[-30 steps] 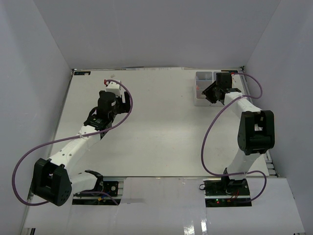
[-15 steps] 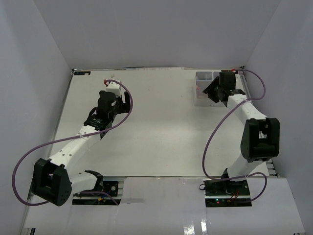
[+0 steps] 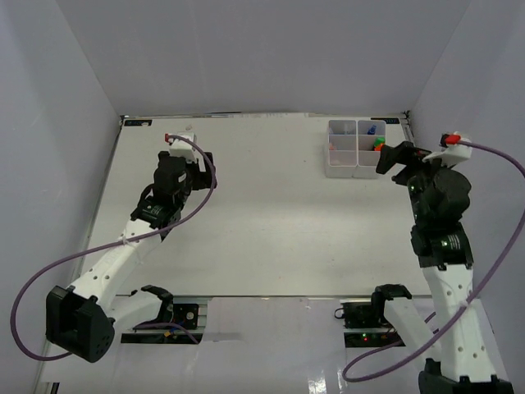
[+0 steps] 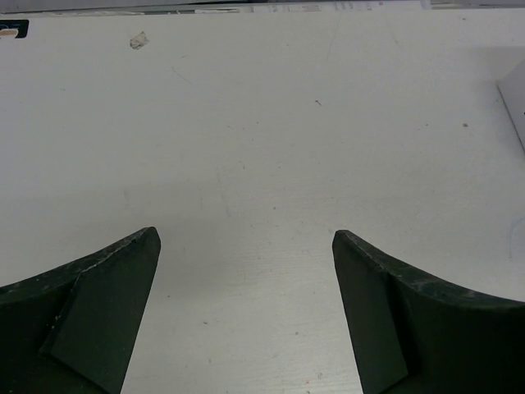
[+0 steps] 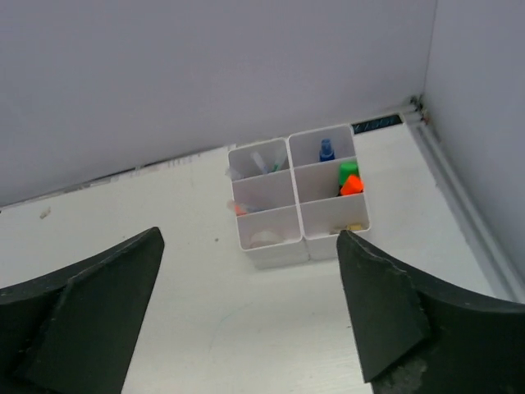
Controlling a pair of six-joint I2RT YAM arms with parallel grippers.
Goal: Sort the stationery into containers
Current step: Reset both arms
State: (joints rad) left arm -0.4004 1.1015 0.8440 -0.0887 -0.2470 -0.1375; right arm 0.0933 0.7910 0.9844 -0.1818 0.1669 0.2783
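Note:
Two white containers [image 3: 343, 149] [image 3: 371, 148] stand side by side at the table's far right. In the right wrist view the left box [image 5: 275, 253] holds thin pens [image 5: 262, 161], a pink stick [image 5: 239, 208] and a clear tape ring [image 5: 265, 239]. The right box [image 5: 332, 243] holds a blue-capped bottle [image 5: 326, 149], green [image 5: 348, 171] and orange caps [image 5: 352, 185], and a tan block [image 5: 354, 226]. My right gripper [image 3: 392, 158] [image 5: 248, 236] hangs open and empty, raised just right of the boxes. My left gripper [image 3: 197, 160] [image 4: 244, 233] is open over bare table at the far left.
Grey walls close in the table on three sides. A metal rail [image 5: 459, 205] runs along the right edge. A small scrap [image 4: 139, 39] and a black label [image 4: 12, 29] lie near the far left edge. Purple cables loop off both arms.
The right arm has pulled back from over the containers, rising and swinging right, and its jaws have opened. The left arm has risen slightly.

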